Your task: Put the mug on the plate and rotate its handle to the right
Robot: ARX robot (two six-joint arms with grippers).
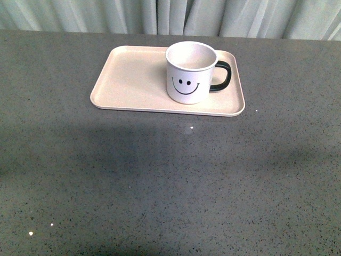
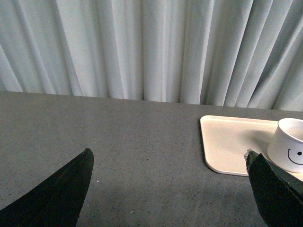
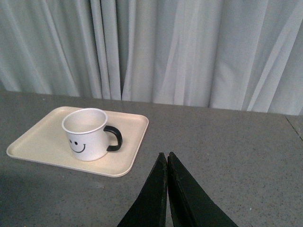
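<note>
The white mug [image 1: 191, 72] with its black smiley face stands upright on the right half of the pale pink plate [image 1: 128, 80]. Its black handle [image 1: 222, 76] points right. Neither arm shows in the front view. In the left wrist view my left gripper [image 2: 168, 158] is open over bare table, with the plate [image 2: 232, 142] and the mug [image 2: 289, 144] off past one fingertip. In the right wrist view my right gripper [image 3: 166, 156] is shut on nothing, low over the table, apart from the plate [image 3: 42, 139], mug [image 3: 86, 134] and handle [image 3: 115, 138].
A grey speckled table [image 1: 170, 176] stretches from the plate to the near edge. Pale pleated curtains [image 1: 170, 16] hang behind its far edge.
</note>
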